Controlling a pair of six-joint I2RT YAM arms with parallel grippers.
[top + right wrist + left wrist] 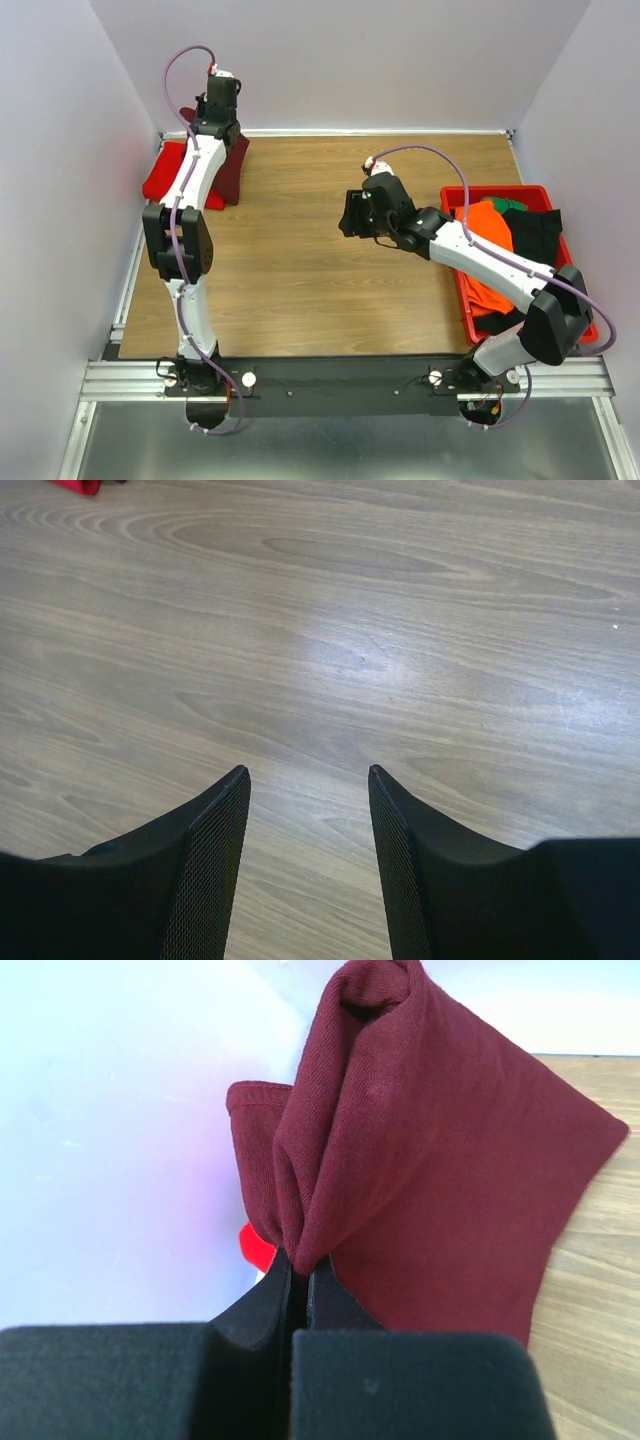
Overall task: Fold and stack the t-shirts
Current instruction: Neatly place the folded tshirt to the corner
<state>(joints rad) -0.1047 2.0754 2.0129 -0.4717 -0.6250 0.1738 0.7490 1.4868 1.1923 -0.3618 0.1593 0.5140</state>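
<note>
At the far left corner of the table (300,290), the left gripper (298,1268) is clamping a bunched fold of the maroon shirt (430,1160).
The maroon cloth is hanging from the tightly closed fingers and spreading out toward the wood below. The red shirt (165,180) is lying in the corner just beside it, by the left wall, and is peeking out behind the maroon fold in the left wrist view. The right gripper (308,772) is hovering over bare wood near the table's middle, well apart from both shirts, its fingers standing apart and holding nothing. A bin (500,189) of orange, black and green clothes is sitting at the right edge.
</note>
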